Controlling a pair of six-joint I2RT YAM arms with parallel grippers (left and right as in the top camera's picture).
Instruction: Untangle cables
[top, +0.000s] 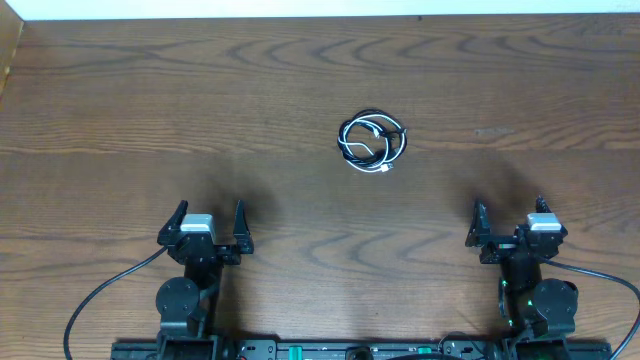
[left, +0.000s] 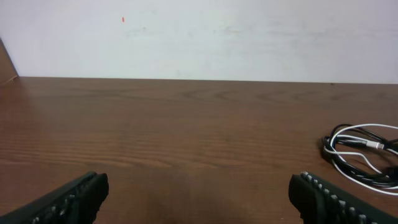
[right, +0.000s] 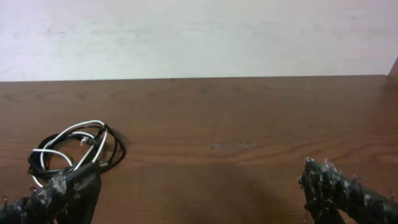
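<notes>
The cables (top: 372, 142) lie as one small coil on the wooden table (top: 150, 120), a black cord and a white cord looped through each other. The left wrist view shows the cables (left: 364, 152) at its right edge; the right wrist view has the cables (right: 74, 149) at the left, partly behind a fingertip. My left gripper (top: 208, 226) rests near the front left, open and empty. My right gripper (top: 510, 222) sits at the front right, open and empty too. Both are well short of the coil.
A pale wall (left: 199, 37) rises behind the table's far edge. Thin black wires (top: 100, 295) run from the grippers out toward the front corners. Bare wood lies between the grippers and the coil.
</notes>
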